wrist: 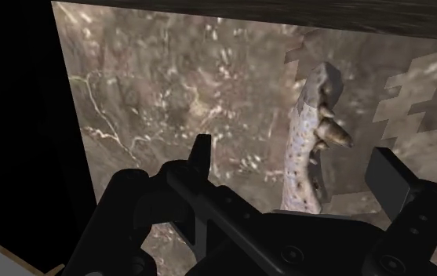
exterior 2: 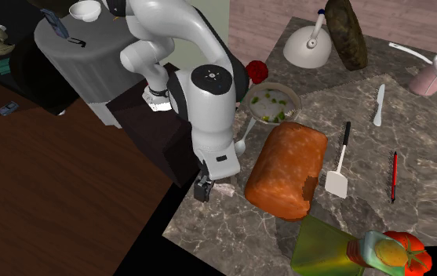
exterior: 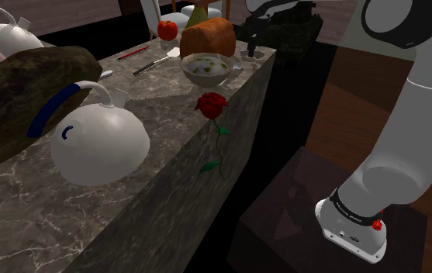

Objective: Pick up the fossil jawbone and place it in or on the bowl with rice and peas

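Fossil jawbone (wrist: 304,149), pale and speckled with a few brown teeth jutting from one side, lies flat on the veined grey-brown tabletop (wrist: 169,94) close to its edge, beyond which is a black area. In the wrist view the black claw (wrist: 293,159) hangs directly over it with both fingers spread wide, one on each side of the bone and neither touching it, so nothing is gripped yet. That straddling pose looks chosen so the fingers can drop and close across the bone's narrow width. In the second exterior view the claw (exterior 2: 203,189) points down at the tabletop's edge beside a brown bread loaf (exterior 2: 287,168). The bowl with rice and peas (exterior 2: 293,96) sits near, past the loaf's far end, which suggests a short carry
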